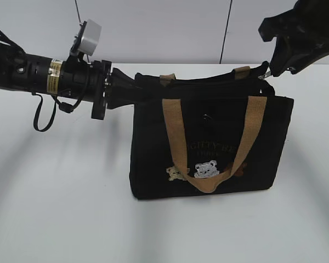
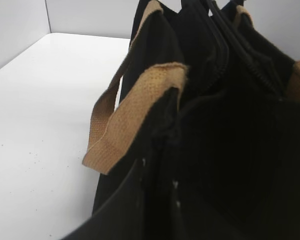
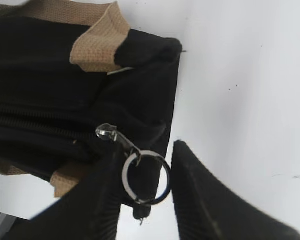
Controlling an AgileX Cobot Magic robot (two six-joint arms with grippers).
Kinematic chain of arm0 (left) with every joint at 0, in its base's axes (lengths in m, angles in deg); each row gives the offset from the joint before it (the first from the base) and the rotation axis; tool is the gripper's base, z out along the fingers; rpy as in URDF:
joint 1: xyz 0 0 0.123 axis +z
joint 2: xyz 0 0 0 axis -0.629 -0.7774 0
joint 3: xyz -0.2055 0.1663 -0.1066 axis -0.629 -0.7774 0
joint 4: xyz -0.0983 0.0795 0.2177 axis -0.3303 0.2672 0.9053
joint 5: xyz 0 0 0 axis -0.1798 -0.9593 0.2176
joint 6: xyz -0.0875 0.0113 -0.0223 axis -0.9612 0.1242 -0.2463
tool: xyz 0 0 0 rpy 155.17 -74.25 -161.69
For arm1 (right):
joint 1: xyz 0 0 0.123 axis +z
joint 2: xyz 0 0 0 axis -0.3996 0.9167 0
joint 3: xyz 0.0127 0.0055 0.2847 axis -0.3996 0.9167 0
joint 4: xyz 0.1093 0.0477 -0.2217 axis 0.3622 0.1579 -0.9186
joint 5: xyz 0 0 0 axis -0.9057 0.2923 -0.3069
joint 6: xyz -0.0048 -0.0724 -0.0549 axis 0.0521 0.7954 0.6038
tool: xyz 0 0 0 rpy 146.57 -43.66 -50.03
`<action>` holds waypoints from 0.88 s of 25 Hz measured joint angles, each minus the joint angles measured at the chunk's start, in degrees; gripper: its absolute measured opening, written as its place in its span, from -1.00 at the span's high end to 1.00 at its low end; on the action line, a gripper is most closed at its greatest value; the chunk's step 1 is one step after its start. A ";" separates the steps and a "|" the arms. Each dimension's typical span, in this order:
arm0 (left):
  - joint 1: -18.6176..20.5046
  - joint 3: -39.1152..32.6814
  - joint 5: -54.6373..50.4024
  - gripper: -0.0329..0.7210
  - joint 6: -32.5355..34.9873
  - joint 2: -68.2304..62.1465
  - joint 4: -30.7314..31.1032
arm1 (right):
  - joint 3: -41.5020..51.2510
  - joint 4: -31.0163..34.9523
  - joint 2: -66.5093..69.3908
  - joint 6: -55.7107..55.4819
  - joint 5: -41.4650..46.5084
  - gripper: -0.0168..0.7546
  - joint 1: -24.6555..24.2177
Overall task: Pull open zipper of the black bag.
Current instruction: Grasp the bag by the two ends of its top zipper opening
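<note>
The black bag has tan handles, pale bear patches, faint tan lettering, a silver zipper ring, on a white table.

In front of the black bag the worktop lies bare from edge to edge, and the strips to the bag's left and right are bare too, so a low approach can pass on all three sides. The bag's top left corner is blocked by the left arm lying level across it, and the tan handle hangs loose down the front face. Above the top right corner the right end effector crowds the metal ring at the end of the zipper.
</note>
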 joint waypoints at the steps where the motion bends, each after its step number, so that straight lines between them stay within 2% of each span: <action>1: 0.00 0.00 0.00 0.82 0.00 0.00 0.00 | 0.00 0.44 0.00 -0.16 0.00 0.38 0.00; 13: 0.00 0.00 -0.11 0.81 0.00 0.00 0.00 | -0.06 2.77 -0.12 -0.98 0.00 0.38 0.00; 15: 0.00 0.00 -0.11 0.78 0.00 0.00 -0.04 | -0.06 2.89 -0.12 -1.06 0.00 0.28 0.00; 17: 0.00 0.00 -0.16 0.68 0.00 0.00 -0.12 | -0.06 3.00 -0.12 -1.51 0.00 0.06 0.00; 20: 0.00 0.00 -0.27 0.43 -0.55 0.00 -0.68 | -0.06 3.00 -0.12 -1.76 0.00 -0.18 0.00; 22: 0.00 0.00 -0.27 0.24 -1.87 0.00 -0.84 | -0.29 3.00 -0.12 -1.89 0.11 -0.24 0.00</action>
